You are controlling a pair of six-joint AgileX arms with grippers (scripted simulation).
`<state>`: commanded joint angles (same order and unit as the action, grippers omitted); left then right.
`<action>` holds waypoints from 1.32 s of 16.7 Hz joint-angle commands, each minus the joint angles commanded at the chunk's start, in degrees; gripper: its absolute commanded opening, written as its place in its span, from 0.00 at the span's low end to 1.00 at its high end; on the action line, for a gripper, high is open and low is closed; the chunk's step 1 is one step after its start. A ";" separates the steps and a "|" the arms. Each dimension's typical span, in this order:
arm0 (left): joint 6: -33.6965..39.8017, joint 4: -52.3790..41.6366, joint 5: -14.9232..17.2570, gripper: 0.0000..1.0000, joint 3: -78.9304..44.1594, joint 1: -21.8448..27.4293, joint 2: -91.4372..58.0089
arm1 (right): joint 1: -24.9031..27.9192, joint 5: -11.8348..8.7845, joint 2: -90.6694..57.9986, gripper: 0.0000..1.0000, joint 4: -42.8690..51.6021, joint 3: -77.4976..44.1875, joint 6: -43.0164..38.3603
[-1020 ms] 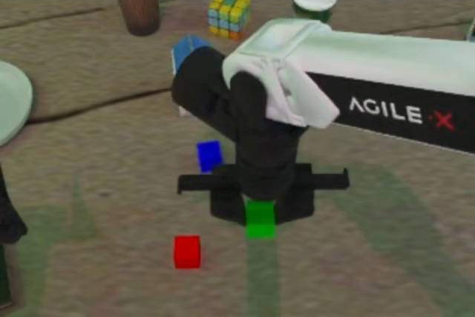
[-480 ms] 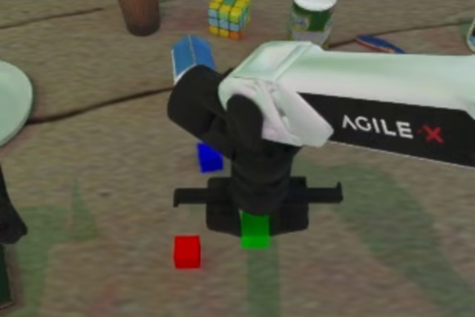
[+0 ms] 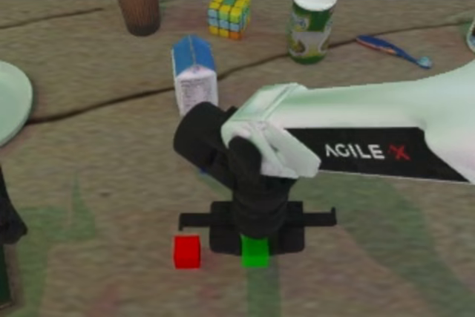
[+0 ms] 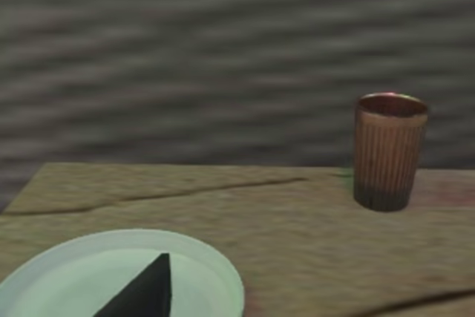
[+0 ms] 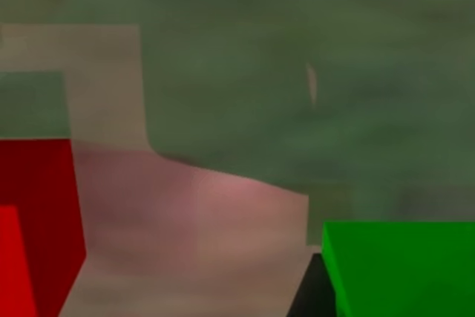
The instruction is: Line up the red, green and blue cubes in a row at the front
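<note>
Wooden tabletop fills the top view. Lower centre, the right gripper is clamped on the green cube, just right of the red cube. Left gripper sits at the left edge; its finger state cannot be determined.

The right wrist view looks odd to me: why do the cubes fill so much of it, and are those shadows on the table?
Right wrist view: the camera sits very close, so the red cube and green cube are cropped at the edges. Top view: dark, soft-edged patches on the table under the right arm look like markings of the tabletop itself, not shadows.
</note>
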<state>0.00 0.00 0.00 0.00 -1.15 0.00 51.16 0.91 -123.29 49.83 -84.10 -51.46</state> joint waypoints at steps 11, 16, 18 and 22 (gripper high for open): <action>0.00 0.00 0.00 1.00 0.00 0.00 0.00 | 0.00 0.00 0.00 0.68 0.00 0.00 0.00; 0.00 0.00 0.00 1.00 0.00 0.00 0.00 | 0.00 0.00 0.00 1.00 0.00 0.00 0.00; 0.00 0.00 0.00 1.00 0.00 0.00 0.00 | 0.00 0.00 0.00 1.00 0.00 0.00 0.00; 0.00 0.00 0.00 1.00 0.00 0.00 0.00 | 0.00 0.00 0.00 1.00 0.00 0.00 0.00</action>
<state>0.00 0.00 0.00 0.00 -1.15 0.00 51.16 0.91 -123.29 49.83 -84.10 -51.46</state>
